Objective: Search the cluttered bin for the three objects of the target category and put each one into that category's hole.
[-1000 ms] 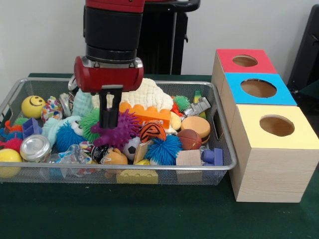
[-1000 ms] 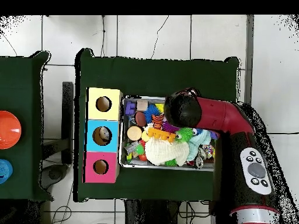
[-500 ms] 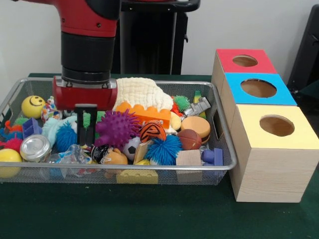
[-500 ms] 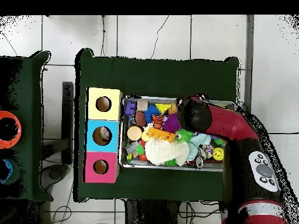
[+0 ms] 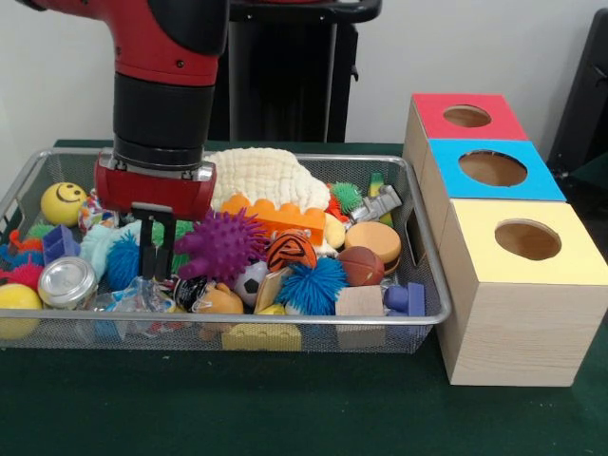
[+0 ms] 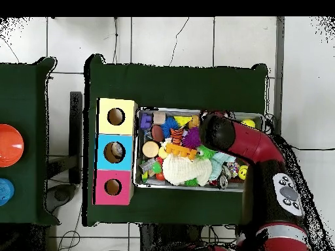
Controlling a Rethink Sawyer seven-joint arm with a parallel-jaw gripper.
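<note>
A wire mesh bin [image 5: 418,204] holds a heap of toys. My gripper [image 5: 156,255] reaches down into its left half, open by a narrow gap and holding nothing. Its tips sit between a blue spiky ball [image 5: 122,264] and a purple spiky ball [image 5: 224,245], with a green spiky ball [image 5: 177,231] just behind. Three boxes with round holes stand to the right: red [image 5: 465,116], blue [image 5: 494,169], yellow [image 5: 527,239]. In the overhead view the arm [image 6: 218,133] hides the gripper; the purple ball [image 6: 192,138] shows beside it.
Also in the bin lie a white knitted cloth [image 5: 266,176], an orange brick [image 5: 277,218], a toy burger [image 5: 372,242], a second blue spiky ball [image 5: 313,285], a metal tin [image 5: 66,282] and a yellow smiley ball [image 5: 63,202]. The overhead view shows an orange bowl [image 6: 8,145] on a side table.
The gripper has moved left in the front view, from over the purple spiky ball to the gap beside the blue one, and has sunk lower into the toys.
</note>
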